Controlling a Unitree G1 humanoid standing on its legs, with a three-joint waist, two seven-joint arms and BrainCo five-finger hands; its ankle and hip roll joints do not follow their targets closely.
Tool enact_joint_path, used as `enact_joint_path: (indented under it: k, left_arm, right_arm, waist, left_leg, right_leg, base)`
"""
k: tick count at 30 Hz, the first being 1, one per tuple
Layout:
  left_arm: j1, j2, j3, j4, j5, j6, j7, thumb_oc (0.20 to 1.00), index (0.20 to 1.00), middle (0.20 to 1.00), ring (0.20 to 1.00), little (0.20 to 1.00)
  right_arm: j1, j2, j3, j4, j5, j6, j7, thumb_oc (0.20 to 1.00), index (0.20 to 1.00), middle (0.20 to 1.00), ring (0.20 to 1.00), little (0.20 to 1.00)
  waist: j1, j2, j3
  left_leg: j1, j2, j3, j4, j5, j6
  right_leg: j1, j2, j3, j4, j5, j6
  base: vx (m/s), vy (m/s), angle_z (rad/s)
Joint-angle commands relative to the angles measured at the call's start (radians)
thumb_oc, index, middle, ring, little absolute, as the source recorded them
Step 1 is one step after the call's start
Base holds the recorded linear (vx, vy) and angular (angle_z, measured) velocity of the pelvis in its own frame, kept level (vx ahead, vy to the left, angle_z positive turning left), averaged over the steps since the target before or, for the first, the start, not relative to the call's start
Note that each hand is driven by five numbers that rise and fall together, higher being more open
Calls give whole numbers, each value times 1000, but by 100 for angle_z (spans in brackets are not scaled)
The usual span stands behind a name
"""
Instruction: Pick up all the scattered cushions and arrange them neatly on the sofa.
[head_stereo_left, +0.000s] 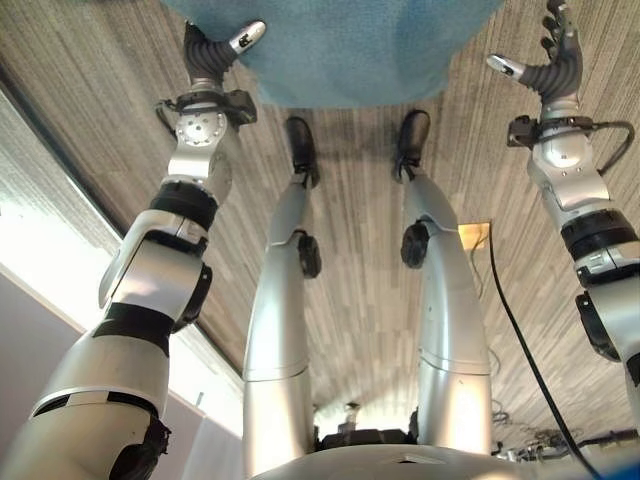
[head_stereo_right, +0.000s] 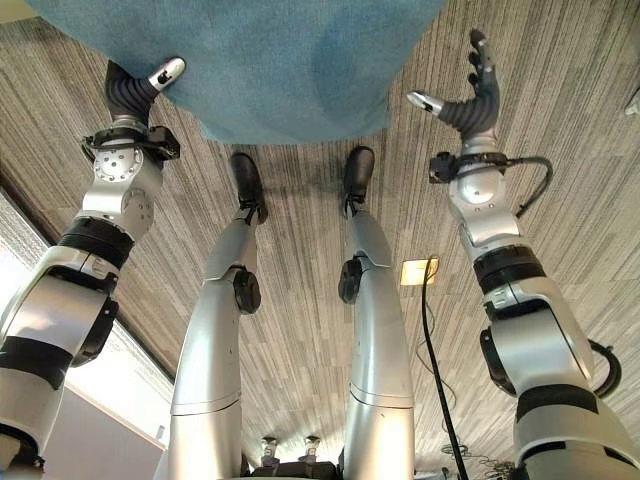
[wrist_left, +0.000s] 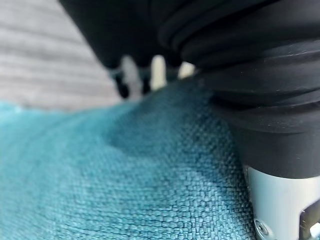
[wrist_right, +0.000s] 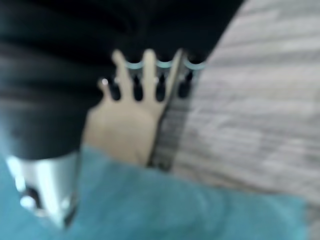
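Because the teal cushion (head_stereo_right: 270, 70) stands tilted up on the striped wood floor (head_stereo_right: 560, 170) just ahead of me and is too broad for one hand, I bring both arms down to it, one at each side. My left hand (head_stereo_left: 222, 48) sits against the cushion's left edge, thumb lying out on top of the fabric. The fingers run on past the rim in the left wrist view, and I cannot tell whether they curl under it or lie straight along it. In that same view the weave bulges close beside the hand's ribbed cover, which suggests I am pressing into the soft edge to get purchase.

My right hand (head_stereo_right: 472, 95) hangs apart from the cushion's right side, fingers spread wide and thumb held out, holding nothing. I judge it is opened that far so it can come in against the opposite edge and squeeze the cushion between both hands. The cushion is not yet lifted, and the sofa is still to be reached.
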Motion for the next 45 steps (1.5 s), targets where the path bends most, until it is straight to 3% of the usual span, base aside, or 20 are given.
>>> enact_joint_path:
  k: [1, 7, 13, 14, 15, 16, 20, 26, 29, 31, 35, 36, 40, 45]
  left_arm:
    - [96, -11, -13, -28, 54, -32, 13, 1000, 1000, 1000, 1000, 1000]
    - [56, -32, -38, -30, 59, -39, 19, 1000, 1000, 1000, 1000, 1000]
    - [-38, -87, -62, -42, 42, -55, 40, 1000, 1000, 1000, 1000, 1000]
    - [-35, -93, -65, -58, 39, -58, 39, 1000, 1000, 1000, 1000, 1000]
    - [-33, -92, -65, -59, 40, -58, 40, 558, 558, 558, 558, 558]
    - [-22, -107, -57, -97, 20, -69, 32, 200, 200, 200, 200, 200]
    - [18, -109, -47, -176, 31, -83, 28, 200, 200, 200, 200, 200]
    - [151, -140, -33, -328, 74, -95, 22, 200, 200, 200, 200, 200]
    - [307, -145, -10, -477, 125, -94, -5, 200, 200, 200, 200, 200]
    - [506, -142, 33, -603, 188, -93, -35, 200, 200, 200, 200, 200]
    - [688, -159, 68, -704, 202, -94, -60, 200, 200, 200, 200, 200]
    - [762, -163, 85, -736, 196, -91, -79, 200, 200, 200, 200, 200]
    - [906, -172, 88, -799, 164, -77, -137, 200, 200, 200, 200, 200]
    - [961, -179, 62, -786, 151, -57, -168, 200, 200, 200, 200, 200]
  right_arm:
    - [55, -5, 49, -30, 24, -50, 4, 1000, 1000, 1000, 1000, 1000]
    - [-59, 30, 107, 38, 19, -38, 11, 1000, 1000, 1000, 1000, 1000]
    - [-217, 156, 181, 103, 34, -20, 20, 1000, 1000, 1000, 1000, 1000]
    - [-216, 172, 185, 90, 39, -22, 24, 460, 460, 460, 460, 460]
    - [-215, 173, 185, 89, 39, -22, 24, 200, 200, 200, 200, 200]
    - [-207, 209, 192, 37, 42, -26, 41, 200, 200, 200, 200, 200]
    - [-153, 232, 174, -50, 41, -37, 58, 200, 200, 200, 200, 200]
    - [6, 188, 99, -195, -13, -46, 63, 200, 200, 200, 200, 200]
    - [191, 149, 21, -315, -60, -48, 84, 200, 200, 200, 200, 200]
    - [418, 152, -69, -439, -100, -56, 106, 200, 200, 200, 200, 200]
    - [618, 176, -132, -573, -126, -60, 130, 200, 200, 200, 200, 200]
    - [686, 179, -151, -635, -152, -55, 137, 200, 200, 200, 200, 200]
    - [821, 166, -159, -724, -218, -36, 164, 200, 200, 200, 200, 200]
    - [899, 165, -162, -727, -236, -20, 179, 200, 200, 200, 200, 200]
  waist:
    - [-11, 29, -107]
    - [14, 47, -107]
    - [43, 69, -92]
    - [44, 70, -92]
    - [43, 70, -93]
    - [43, 67, -99]
    - [35, 57, -114]
    - [24, 49, -139]
    - [17, 45, -147]
    - [15, 41, -155]
    - [14, 37, -167]
    - [10, 33, -180]
    - [3, 21, -215]
    - [-7, 3, -242]
  left_leg:
    - [13, 47, -34, 11, -30, -57]
    - [7, 49, -39, 4, -22, -61]
    - [-7, 41, -45, 14, -16, -57]
    - [-8, 40, -46, 19, -16, -55]
    - [-8, 40, -46, 19, -16, -56]
    - [-5, 38, -48, 26, -19, -53]
    - [15, 41, -47, 19, -21, -56]
    - [97, 45, -50, -25, -13, -67]
    - [222, 51, -57, -99, 3, -87]
    - [387, 56, -59, -171, 18, -106]
    - [564, 51, -50, -240, 31, -118]
    - [634, 47, -41, -266, 62, -114]
    - [867, 48, -32, -321, 56, -112]
    - [1062, 50, -17, -364, 49, -106]
  right_leg:
    - [-3, -25, 80, 8, 28, 153]
    - [-12, -27, 74, 16, 22, 155]
    - [-28, -23, 73, 41, 18, 152]
    - [-30, -21, 71, 45, 17, 151]
    - [-30, -21, 71, 45, 17, 151]
    - [-27, -13, 69, 49, 16, 147]
    - [-2, -6, 60, 36, 16, 142]
    - [87, 1, 35, -3, 22, 140]
    - [215, -2, 14, -58, 26, 141]
    - [383, -4, 6, -131, 31, 138]
    - [551, -1, -11, -199, 33, 133]
    - [630, 0, -24, -247, 63, 122]
    - [878, 12, -39, -332, 60, 121]
    - [1086, 28, -44, -398, 53, 120]
  base:
    - [22, -56, 1]
    - [6, -26, 0]
    - [2, -19, 1]
    - [0, 0, 0]
    - [0, 0, 0]
    - [4, -28, 3]
    - [2, -9, 1]
    - [-6, -5, 0]
    - [-27, -61, 5]
    - [1, -58, 1]
    - [-6, -32, -3]
    - [0, 0, 0]
    - [68, -35, -4]
    - [121, -27, 0]
